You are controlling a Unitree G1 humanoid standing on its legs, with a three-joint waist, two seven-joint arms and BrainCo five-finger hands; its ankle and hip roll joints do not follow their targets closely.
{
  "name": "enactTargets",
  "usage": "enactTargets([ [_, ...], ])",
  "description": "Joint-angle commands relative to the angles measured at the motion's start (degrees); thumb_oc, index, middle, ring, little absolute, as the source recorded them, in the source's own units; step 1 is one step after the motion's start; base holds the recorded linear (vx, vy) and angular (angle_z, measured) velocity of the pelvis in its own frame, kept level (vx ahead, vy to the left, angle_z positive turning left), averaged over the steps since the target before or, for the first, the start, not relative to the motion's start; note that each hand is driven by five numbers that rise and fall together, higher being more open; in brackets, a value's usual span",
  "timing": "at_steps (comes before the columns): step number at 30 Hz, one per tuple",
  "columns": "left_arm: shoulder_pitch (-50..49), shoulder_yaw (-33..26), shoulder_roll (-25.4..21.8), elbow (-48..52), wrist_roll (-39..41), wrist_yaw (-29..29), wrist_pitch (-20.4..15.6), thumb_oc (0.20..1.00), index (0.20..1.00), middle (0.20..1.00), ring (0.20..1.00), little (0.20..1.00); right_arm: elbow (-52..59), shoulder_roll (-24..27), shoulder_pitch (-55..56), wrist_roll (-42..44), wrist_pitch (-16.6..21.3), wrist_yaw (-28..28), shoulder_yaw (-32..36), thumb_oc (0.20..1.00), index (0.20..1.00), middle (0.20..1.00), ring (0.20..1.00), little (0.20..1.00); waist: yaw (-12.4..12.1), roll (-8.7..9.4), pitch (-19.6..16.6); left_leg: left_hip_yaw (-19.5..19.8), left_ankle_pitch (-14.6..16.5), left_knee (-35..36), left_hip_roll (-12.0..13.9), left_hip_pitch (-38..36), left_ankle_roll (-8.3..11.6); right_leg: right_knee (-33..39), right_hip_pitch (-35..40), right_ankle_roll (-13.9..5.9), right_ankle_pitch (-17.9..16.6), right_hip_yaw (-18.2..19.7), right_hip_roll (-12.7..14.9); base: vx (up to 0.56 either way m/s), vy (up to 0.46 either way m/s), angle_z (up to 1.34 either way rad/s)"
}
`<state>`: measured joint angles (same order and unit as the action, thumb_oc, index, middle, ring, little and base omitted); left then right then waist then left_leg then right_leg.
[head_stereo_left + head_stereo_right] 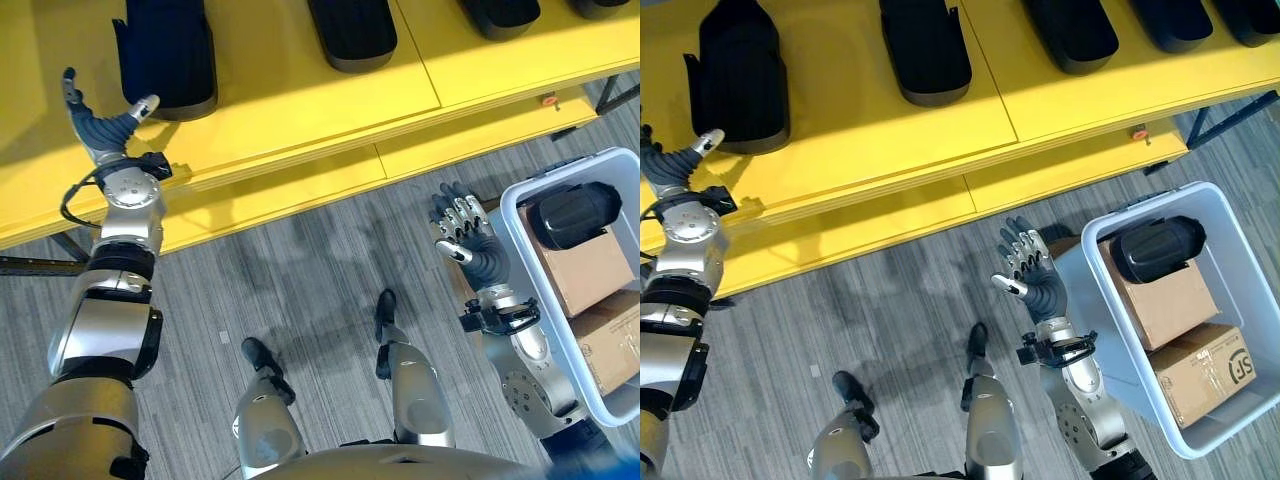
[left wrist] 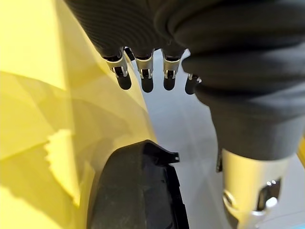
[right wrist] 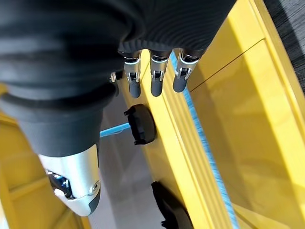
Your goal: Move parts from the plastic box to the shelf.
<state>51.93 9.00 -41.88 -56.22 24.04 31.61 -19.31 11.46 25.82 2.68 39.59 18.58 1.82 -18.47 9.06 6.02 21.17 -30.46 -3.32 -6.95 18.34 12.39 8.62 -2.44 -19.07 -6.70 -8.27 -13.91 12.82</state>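
Shelf boards (image 1: 300, 90) of yellow fill the upper half of the left eye view, carrying a row of black parts; the leftmost part (image 1: 165, 50) sits at about 11 o'clock. Just at its 8 o'clock side hangs the left hand (image 1: 100, 125), fingers straight and loosely spread, thumb tip near the part's lower edge, holding nothing. At 3 to 4 o'clock stands the plastic box (image 1: 520, 215) on the grey floor, with one black part (image 1: 573, 213) lying in its far end on top of two cardboard cartons (image 1: 590, 270). The right hand (image 1: 465, 235) hovers just beside the box's near-left wall, palm facing left, fingers relaxed and slightly fanned, empty.

Right eye view: the same layout, with the second shelf part (image 1: 927, 45) at 12 o'clock and the box at 4 o'clock.

Left wrist view: the left hand's fingers (image 2: 145, 78) point straight out, side by side, apart from the black part (image 2: 138, 191) resting on the yellow board below them.

Right wrist view: the right hand's fingers (image 3: 157, 78) are extended in a row, grasping nothing, with yellow shelving beyond.
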Motion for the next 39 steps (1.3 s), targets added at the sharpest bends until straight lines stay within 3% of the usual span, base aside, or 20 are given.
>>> enactTargets([
  [1, 4.36, 0.16, -5.17, -2.3, 0.25, 0.03, -1.12, 1.0, 1.0, 1.0, 1.0, 1.0, 3.64, 0.78, 0.14, 1.89, 4.25, -1.21, 2.35, 1.0, 1.0, 1.0, 1.0, 1.0, 0.12, 0.74, -1.75, 6.54, -2.16, -7.64, 4.84, 3.88, 5.14, -3.77, 3.02, -7.23, -2.11, 0.0, 5.97, 0.0, 0.0, 0.0],
  [18, 10.52, 5.32, -6.89, -8.23, -1.23, -3.3, 1.61, 1.0, 1.0, 1.0, 1.0, 1.0, 4.18, 2.62, 3.5, 1.95, 3.55, -3.13, 4.02, 1.0, 1.0, 1.0, 1.0, 1.0, 2.37, 1.33, -2.54, 6.03, -0.31, -11.4, 5.77, 7.6, 4.99, -3.44, -0.2, -7.41, -3.3, 1.8, 5.81, 0.0, 0.029, -0.03],
  [39, 8.96, 5.75, -2.09, -8.39, -3.63, -4.49, 2.63, 1.0, 1.0, 1.0, 1.0, 1.0, 4.77, 4.15, 4.27, 2.68, 2.12, -4.93, 3.9, 1.0, 1.0, 1.0, 1.0, 1.0, 2.97, 1.29, -3.41, 5.54, -0.26, -12.1, 6.92, 7.13, 5.35, -4.68, -1.49, -7.18, -2.69, 3.38, 4.99, -0.01, -0.002, -0.03],
])
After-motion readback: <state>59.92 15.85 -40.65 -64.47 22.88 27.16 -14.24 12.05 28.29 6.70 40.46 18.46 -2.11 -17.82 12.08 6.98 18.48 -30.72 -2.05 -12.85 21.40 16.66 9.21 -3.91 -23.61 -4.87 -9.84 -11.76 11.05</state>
